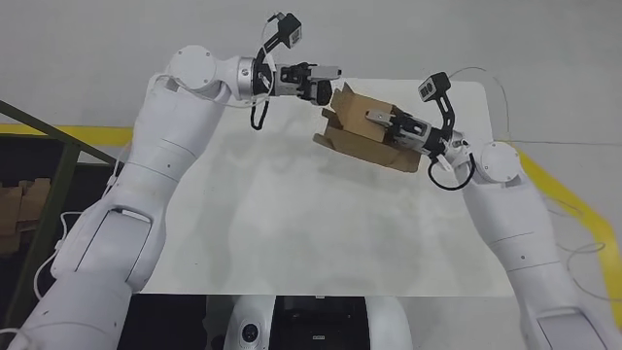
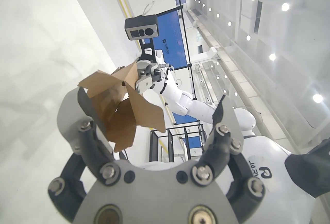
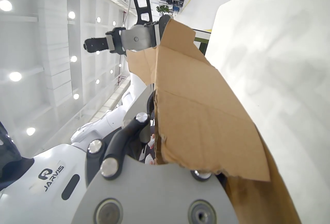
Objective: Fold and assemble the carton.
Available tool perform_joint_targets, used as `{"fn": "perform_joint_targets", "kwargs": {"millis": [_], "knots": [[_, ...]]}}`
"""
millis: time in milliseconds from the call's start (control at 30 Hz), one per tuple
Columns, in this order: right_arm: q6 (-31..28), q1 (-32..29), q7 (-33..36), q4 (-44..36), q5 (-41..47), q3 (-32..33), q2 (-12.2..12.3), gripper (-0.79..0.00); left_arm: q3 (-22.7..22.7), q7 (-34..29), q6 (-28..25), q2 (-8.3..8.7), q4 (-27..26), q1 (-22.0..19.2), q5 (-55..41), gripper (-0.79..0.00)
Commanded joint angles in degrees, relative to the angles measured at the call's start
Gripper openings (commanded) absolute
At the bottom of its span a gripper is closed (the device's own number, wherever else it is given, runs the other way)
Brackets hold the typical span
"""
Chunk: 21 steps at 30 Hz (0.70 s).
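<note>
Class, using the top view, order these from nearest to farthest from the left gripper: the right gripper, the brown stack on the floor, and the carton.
From the left gripper:
1. carton, right beside it, over the table.
2. right gripper, at the carton's far end.
3. brown stack, on the floor beyond the table's left side.

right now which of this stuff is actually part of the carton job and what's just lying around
In the job: carton, held over the table by the right gripper; left gripper, open beside its flap.
Lying about: brown cardboard beyond the table's left side; dark metal frame; yellow floor line.
</note>
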Motion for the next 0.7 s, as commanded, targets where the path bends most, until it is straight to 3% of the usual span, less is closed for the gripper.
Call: {"fn": "perform_joint_targets", "kwargs": {"millis": [0,667], "knots": [[0.4,-0.2,-0.7,-0.4,-0.2,0.1,0.0,-0.785,0.1,-0.3,0.5,0.01,-0.8,0.3,-0.1,0.000],[3.0,-1.5,-6.7,-2.5,-0.2,1.2,-0.1,-0.785,3.1,-4.6,2.8,-0.95,-0.6,-0.5,-2.6,0.000]]}}
